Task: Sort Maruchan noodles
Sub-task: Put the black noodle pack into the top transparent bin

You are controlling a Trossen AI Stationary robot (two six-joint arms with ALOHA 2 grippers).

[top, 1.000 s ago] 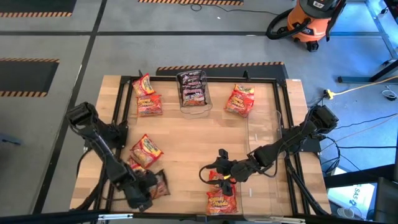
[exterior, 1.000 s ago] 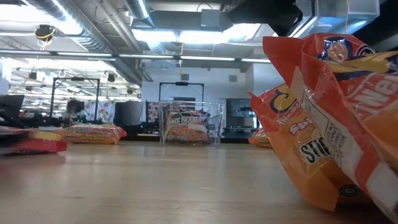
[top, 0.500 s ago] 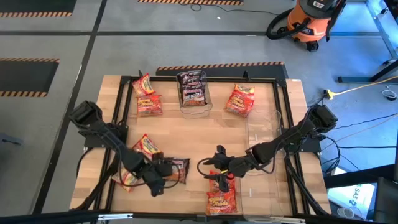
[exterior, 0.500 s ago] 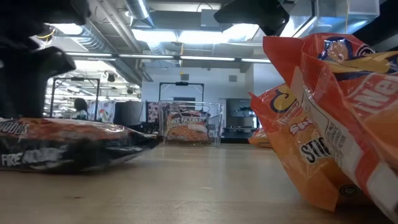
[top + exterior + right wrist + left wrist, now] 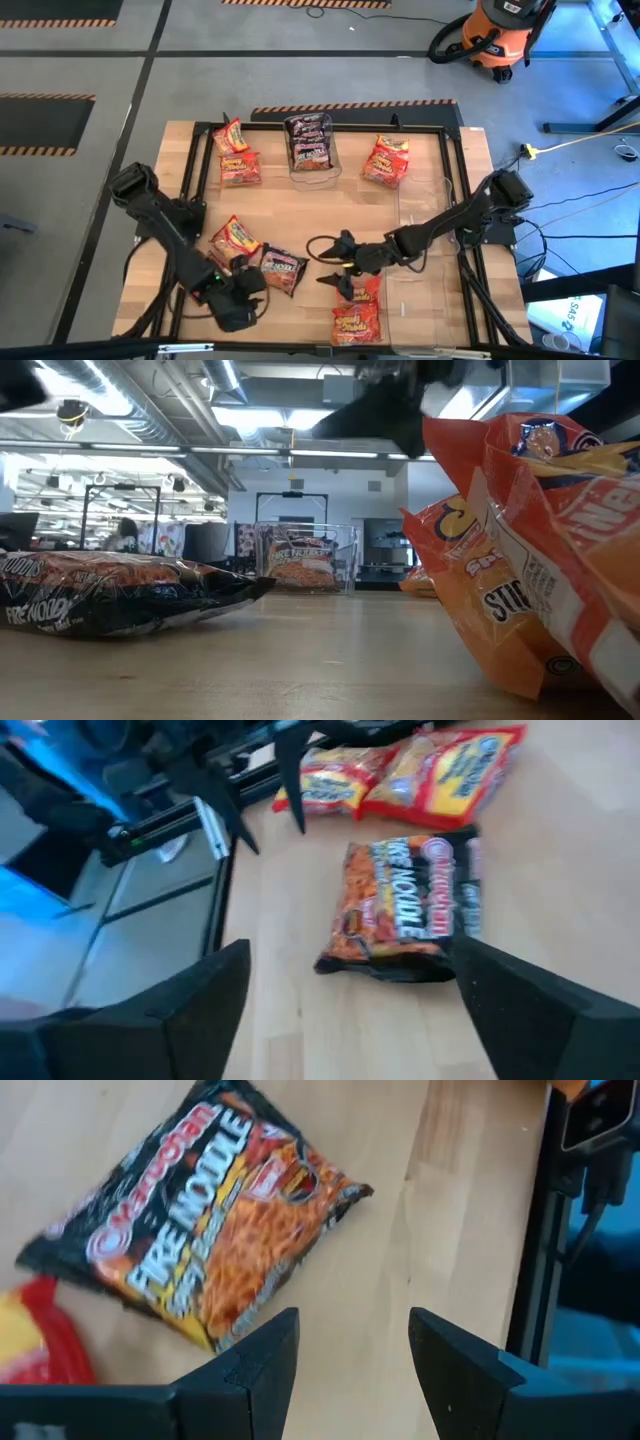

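Note:
A dark Maruchan noodle packet [image 5: 283,268] lies flat on the wooden table, left of its middle and toward the near edge; it also shows in the left wrist view [image 5: 200,1210] and the low view [image 5: 110,595]. My left gripper [image 5: 245,292] hovers open just near-left of it, with nothing between its fingers [image 5: 265,1370]. My right gripper [image 5: 325,262] stands open to the packet's right, facing it [image 5: 410,910]. Two red-orange packets [image 5: 355,305] lie below the right gripper. A yellow-red packet [image 5: 235,240] lies beside the left arm.
A clear bin [image 5: 310,145] holding dark packets stands at the far middle. Packets lie at the far left [image 5: 237,155] and far right [image 5: 387,160]. A second clear bin [image 5: 425,240] stands at the right. A black frame [image 5: 455,180] rims the table.
The dark packet has gone from the near left toward the table's right with my left gripper and now lies free on the wood. My left gripper has since drawn back toward the near left and risen. My right gripper has moved left toward the dark packet.

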